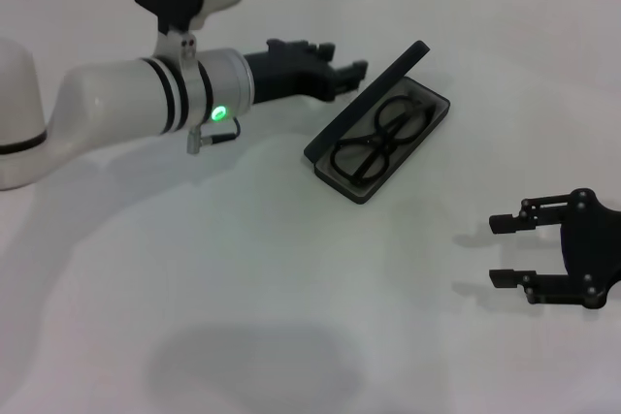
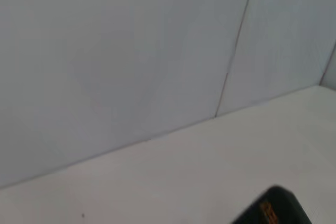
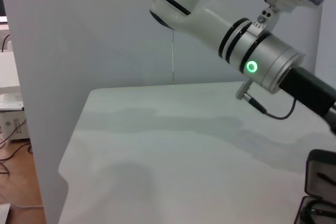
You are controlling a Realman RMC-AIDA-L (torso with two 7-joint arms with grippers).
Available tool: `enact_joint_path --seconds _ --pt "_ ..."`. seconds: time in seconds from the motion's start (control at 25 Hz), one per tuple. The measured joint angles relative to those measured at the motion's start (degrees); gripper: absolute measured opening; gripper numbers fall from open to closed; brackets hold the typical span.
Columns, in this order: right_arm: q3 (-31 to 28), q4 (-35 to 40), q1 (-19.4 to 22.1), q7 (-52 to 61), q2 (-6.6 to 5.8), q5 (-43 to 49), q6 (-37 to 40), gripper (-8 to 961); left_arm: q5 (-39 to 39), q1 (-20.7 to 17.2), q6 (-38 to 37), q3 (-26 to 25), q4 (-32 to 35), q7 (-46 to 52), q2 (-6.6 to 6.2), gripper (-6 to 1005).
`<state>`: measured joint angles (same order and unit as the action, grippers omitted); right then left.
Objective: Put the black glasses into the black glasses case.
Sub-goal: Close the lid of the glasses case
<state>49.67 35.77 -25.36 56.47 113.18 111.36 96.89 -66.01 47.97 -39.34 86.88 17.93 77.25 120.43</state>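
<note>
The glasses point(image 1: 376, 139) lie in the open case point(image 1: 419, 129), so only closing remains. The left gripper point(image 1: 342, 78), fingers apart, sits behind the raised lid point(image 1: 374, 94), apparently to push it down. The right gripper point(image 1: 506, 251) rests well apart, fingers spread.

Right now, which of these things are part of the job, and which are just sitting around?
Part of the job:
black glasses, lying inside the case
black glasses case, lid up
left gripper, beside the lid

Just around:
right gripper, open, off to the side
white table
</note>
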Motion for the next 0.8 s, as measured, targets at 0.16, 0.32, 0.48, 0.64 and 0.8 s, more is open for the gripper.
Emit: enact_joint_path --seconds 0.16,0.32,0.48,0.64,0.8 --pt "0.03 -0.09 0.20 -0.14 0.02 0.06 0.05 547 0.42 -2.10 -0.84 7.51 3.62 0.02 0.17 547" --pt "0.07 -0.11 0.30 -0.17 0.03 0.09 -0.22 546 0.41 -5.56 0.24 16.30 10.11 -0.36 0.30 547" --pt "0.07 -0.14 0.39 -0.19 0.20 0.10 -0.79 546 0.77 -7.70 4.09 22.30 14.29 -0.89 0.31 547" --pt "0.06 -0.17 0.42 -0.23 0.40 0.47 -1.23 545 4.82 -8.44 6.17 24.17 15.72 -3.39 0.33 547" --pt "-0.56 0.12 0.61 0.03 0.53 2.45 -3.29 544 11.88 -8.87 5.17 23.88 15.78 -7.35 -0.09 547"
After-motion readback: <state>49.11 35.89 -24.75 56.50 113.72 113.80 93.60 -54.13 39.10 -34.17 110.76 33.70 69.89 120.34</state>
